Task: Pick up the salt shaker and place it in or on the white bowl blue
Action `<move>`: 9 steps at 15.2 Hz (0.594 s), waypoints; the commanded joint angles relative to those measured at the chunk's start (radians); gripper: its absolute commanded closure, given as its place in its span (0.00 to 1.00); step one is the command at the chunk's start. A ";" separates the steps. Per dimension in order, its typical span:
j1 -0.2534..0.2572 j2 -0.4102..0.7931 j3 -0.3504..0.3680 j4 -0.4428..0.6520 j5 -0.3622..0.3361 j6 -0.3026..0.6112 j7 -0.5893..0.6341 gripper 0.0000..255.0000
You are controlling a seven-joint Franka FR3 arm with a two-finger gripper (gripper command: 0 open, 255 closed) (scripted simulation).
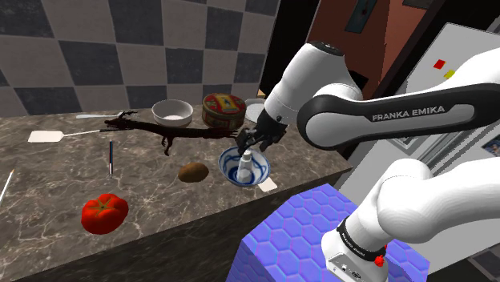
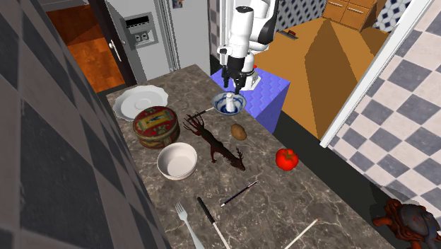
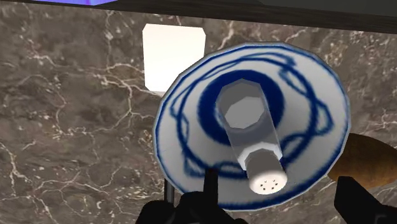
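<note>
The salt shaker [image 1: 246, 167] stands inside the blue-patterned white bowl [image 1: 227, 161], near the edge of the dark marble counter [image 1: 48, 188]. The gripper [image 1: 256, 145] hangs directly above the shaker, fingers spread apart and clear of the cap.

Home kitchen, plainly. Dark marble worktop [image 1: 48, 184] against a grey checkered tile wall [image 1: 120, 48], with a refrigerator [image 2: 152, 56] at its end, dispenser panel in the door. Spread over the worktop, food and tableware: tomato [image 1: 104, 212], potato [image 1: 193, 171], white bowl [image 1: 172, 112], plate [image 2: 138, 101], round decorated tin [image 2: 153, 126], fork [image 2: 185, 216], knife [image 2: 212, 219], spatula [image 1: 48, 136], and a salt shaker [image 3: 254, 137] inside a blue-patterned bowl [image 3: 191, 127]. Wood-coloured cabinets [image 2: 353, 10] off beyond an orange floor [image 2: 332, 64]
</note>
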 commanded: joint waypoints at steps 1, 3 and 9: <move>0.000 0.000 0.000 0.000 0.000 0.000 0.000 0.00; 0.000 0.000 0.000 0.000 0.000 0.000 0.000 0.00; 0.008 -0.107 -0.028 0.059 -0.009 -0.166 -0.001 0.00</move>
